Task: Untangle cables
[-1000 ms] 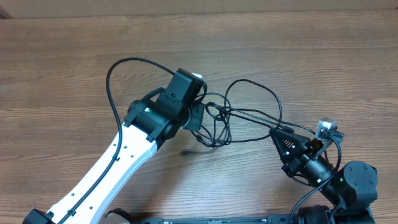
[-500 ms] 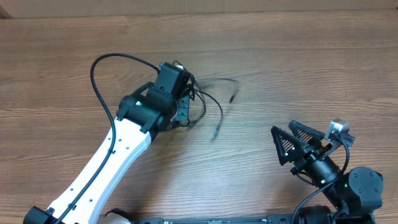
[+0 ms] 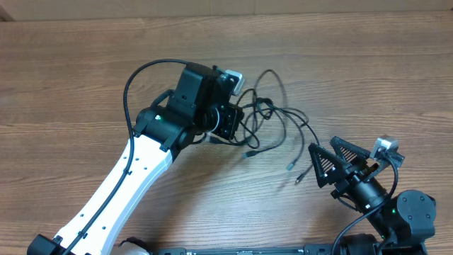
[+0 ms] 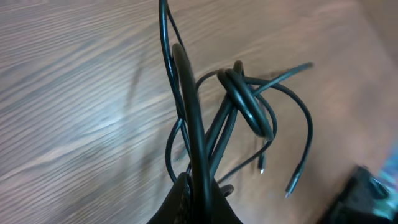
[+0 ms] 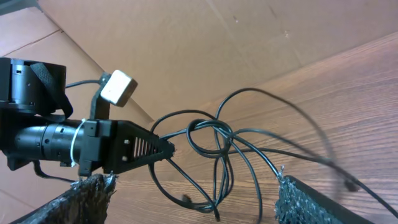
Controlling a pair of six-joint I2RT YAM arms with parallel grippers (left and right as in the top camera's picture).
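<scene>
With the left jaws gripping shut on the knotted cables (image 3: 272, 119) over the middle of the tabletop (image 3: 375, 64) and the right jaws gaping empty nearer its front edge, one-sided pulling is likely risking a tighter knot.

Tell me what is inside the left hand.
The left hand is shut on the black cables, which rise from the pinch into a tangled loop. How many strands are clamped is hidden between its fingers; overhead, the hand covers the grip.

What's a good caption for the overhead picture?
Left gripper pinches the tangled cables; right gripper stands open nearby.
</scene>
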